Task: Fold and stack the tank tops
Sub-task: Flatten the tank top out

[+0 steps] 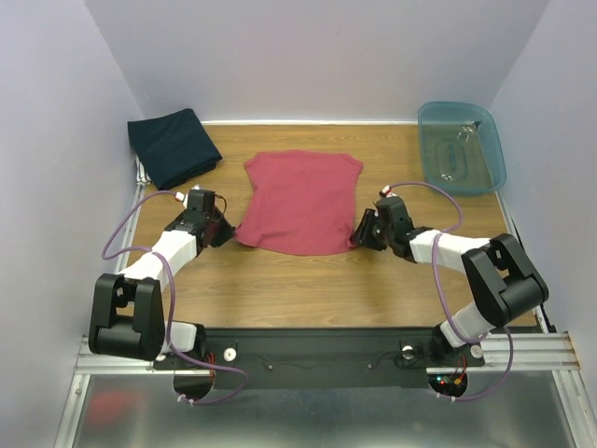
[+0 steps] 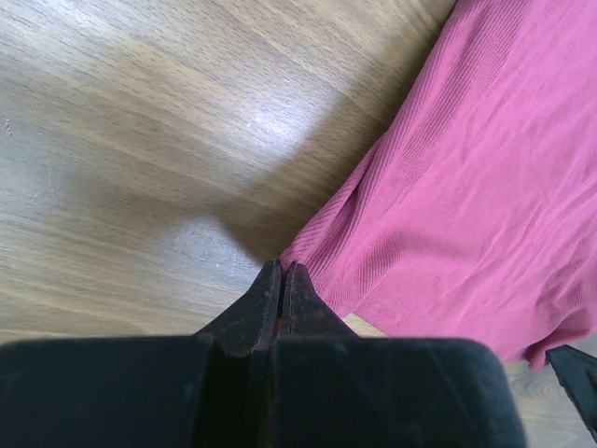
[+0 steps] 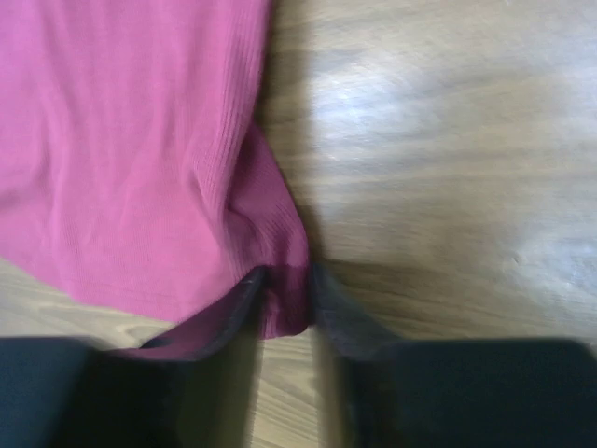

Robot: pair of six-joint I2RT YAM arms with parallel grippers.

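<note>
Lying flat on the wooden surface (image 1: 308, 289), the maroon tank top (image 1: 300, 201) has its straps away from the arms and its hem toward them. The left hand (image 2: 282, 273) sits at the top's near-left hem corner, its fingers pressed together with what looks like a sliver of red cloth caught between them. The right hand (image 3: 289, 278) straddles the near-right corner, fingers parted with the cloth between them and, as far as I can judge, not yet pinched. To fold cleanly, the right hand should close fully on the hem before either lifts. Both should then rise together and carry the hem evenly toward the straps, keeping the edge taut. The folded navy tank top (image 1: 173, 147) lies beyond the maroon top's far-left corner, and a blue tub (image 1: 462, 147) stands off its far-right corner.
</note>
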